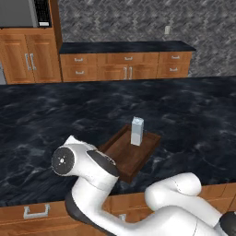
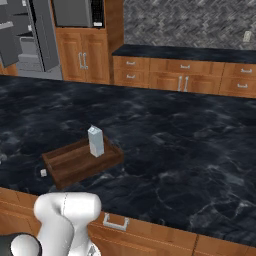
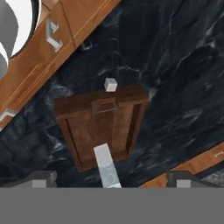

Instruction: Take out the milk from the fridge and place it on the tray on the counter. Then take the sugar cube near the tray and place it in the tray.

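Observation:
The milk (image 1: 137, 131) (image 2: 95, 141) stands upright at one end of the dark-brown tray (image 1: 130, 162) (image 2: 70, 161) on the black counter (image 1: 41, 120) (image 2: 175, 150). The hand view looks down from above onto the tray (image 3: 83, 131), where the milk (image 3: 105, 162) rises between my fingertips. My gripper (image 3: 111, 181) is open, with its fingers wide apart and clear of the carton. The sugar cube (image 3: 111, 84) (image 2: 43, 172) lies on the counter just off the tray's other end, toward the counter's front edge. The fridge (image 2: 30, 35) stands with its door open at the far left.
Cabinet drawers with silver handles (image 2: 115, 221) (image 1: 36, 211) run along the counter's front edge below the tray. A second counter with wooden cabinets (image 1: 126, 64) lines the back wall, and a microwave (image 2: 77, 12) sits over the tall cabinet beside the fridge.

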You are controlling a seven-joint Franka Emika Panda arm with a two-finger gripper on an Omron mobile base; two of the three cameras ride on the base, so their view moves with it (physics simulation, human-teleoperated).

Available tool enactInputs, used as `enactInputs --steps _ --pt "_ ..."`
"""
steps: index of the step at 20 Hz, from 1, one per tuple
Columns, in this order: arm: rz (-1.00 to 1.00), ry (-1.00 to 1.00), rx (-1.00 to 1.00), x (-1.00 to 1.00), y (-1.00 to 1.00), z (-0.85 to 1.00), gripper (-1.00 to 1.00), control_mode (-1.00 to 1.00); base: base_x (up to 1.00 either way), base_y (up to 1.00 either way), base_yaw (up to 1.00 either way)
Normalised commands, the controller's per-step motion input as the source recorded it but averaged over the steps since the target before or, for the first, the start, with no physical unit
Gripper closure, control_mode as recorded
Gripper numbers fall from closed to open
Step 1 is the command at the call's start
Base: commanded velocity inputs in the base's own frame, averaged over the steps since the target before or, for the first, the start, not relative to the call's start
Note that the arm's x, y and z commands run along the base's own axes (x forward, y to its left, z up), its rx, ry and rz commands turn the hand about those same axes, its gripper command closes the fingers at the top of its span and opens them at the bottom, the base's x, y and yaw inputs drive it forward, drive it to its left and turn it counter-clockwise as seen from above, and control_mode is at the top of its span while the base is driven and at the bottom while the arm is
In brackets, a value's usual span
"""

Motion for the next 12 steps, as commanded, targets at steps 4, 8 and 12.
enactInputs --steps 4,8,12 --pt "0.00 0.17 -0.24 0.00 0.00 -0.28 -1.00 -1.00 0.00 0.00 0.00" --pt "0.00 0.04 -0.10 0.03 -0.02 -0.42 -1.00 -1.00 0.00 0.00 0.00" --pt "0.00 0.00 -0.04 0.07 -0.26 -0.62 -1.00 -1.00 0.00 0.00 0.00"
